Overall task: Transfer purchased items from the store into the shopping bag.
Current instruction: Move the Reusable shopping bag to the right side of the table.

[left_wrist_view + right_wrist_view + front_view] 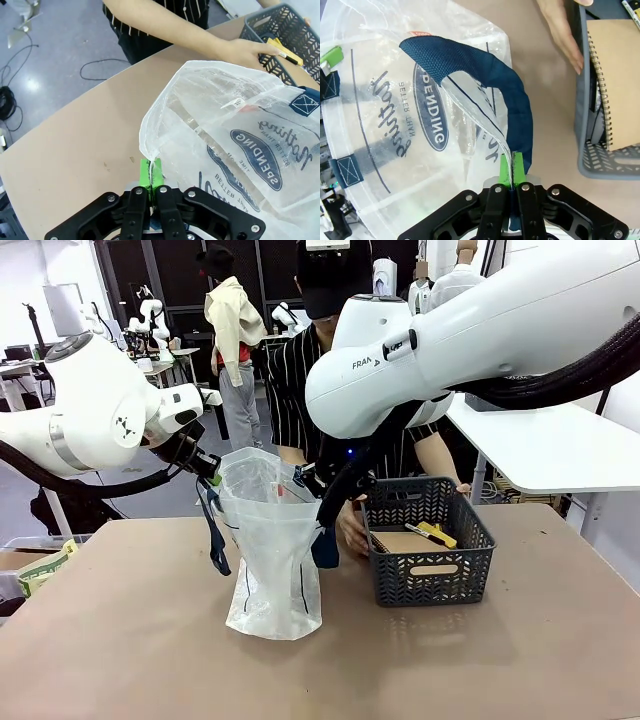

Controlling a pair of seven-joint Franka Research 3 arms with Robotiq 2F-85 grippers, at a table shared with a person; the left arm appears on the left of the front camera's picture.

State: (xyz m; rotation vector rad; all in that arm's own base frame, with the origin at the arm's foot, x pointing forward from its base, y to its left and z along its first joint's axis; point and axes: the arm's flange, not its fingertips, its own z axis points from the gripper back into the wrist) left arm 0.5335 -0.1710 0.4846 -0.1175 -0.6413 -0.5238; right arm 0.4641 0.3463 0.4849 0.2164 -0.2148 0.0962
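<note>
The shopping bag (270,550) stands upright near the middle of the table (120,640), just left of the basket (400,588), with its mouth spread between the two arms. The front view shows a navy strap (213,530) hanging down the bag's left side.

The left gripper (213,472) has hold of the rim on that side. In the left wrist view its green pads (151,172) are pressed together on the thin edge of the clear plastic, and the oval logo (255,160) lies just beyond. The right gripper (511,170) pinches the opposite rim. Its own view shows the film caught between the pads, and a navy handle (490,70) arching up beside them. In the front view this gripper (325,520) is partly hidden behind its own arm's black cable.

The right wrist view looks down into the basket, where a tan spiral notebook (615,80) lies flat. The front view shows a yellow thing (437,533) lying on top of the notebook.

The person's hand (562,30) rests against the basket's outer wall on the side facing the bag. The left wrist view shows the forearm reaching across the table to it.
</note>
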